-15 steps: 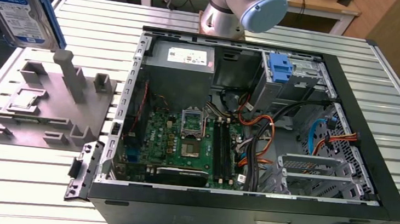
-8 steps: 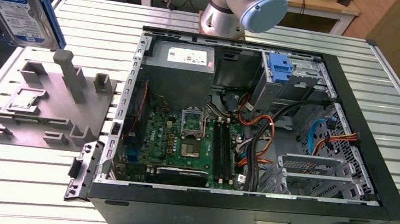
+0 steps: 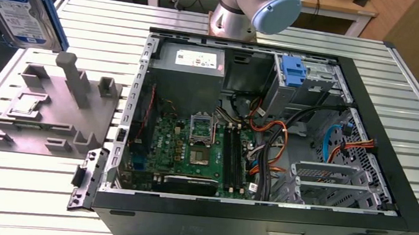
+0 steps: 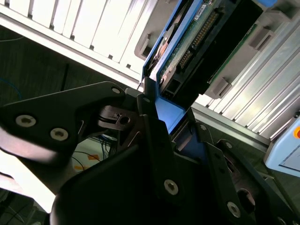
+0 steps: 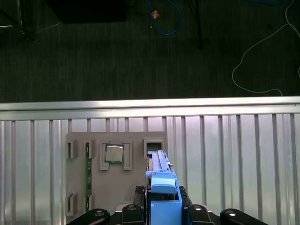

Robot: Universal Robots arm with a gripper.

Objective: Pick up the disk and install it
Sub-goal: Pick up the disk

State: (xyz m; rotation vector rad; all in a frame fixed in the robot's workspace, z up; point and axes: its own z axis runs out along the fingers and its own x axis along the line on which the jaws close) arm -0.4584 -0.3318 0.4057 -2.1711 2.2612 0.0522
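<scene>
The disk (image 3: 20,10), silver-grey with a white-and-blue label and a blue carrier frame, hangs tilted in the air at the exterior view's far left, above the grey fixture (image 3: 49,108). In the second wrist view my gripper (image 4: 169,119) is shut on the blue frame's end, and the disk's (image 4: 197,33) green circuit board and connector face the camera. In the first wrist view the disk's blue edge (image 5: 161,185) stands upright between my black fingers (image 5: 139,199), with the fixture (image 5: 136,180) right below it.
An open computer case (image 3: 387,186) lies on the slatted aluminium table (image 3: 417,114), with a motherboard (image 3: 191,150), cables and a drive bay holding a blue bracket (image 3: 294,74). The fixture holds a small square chip (image 5: 114,153) and a green memory stick (image 5: 87,164). The arm's base (image 3: 254,9) stands behind the case.
</scene>
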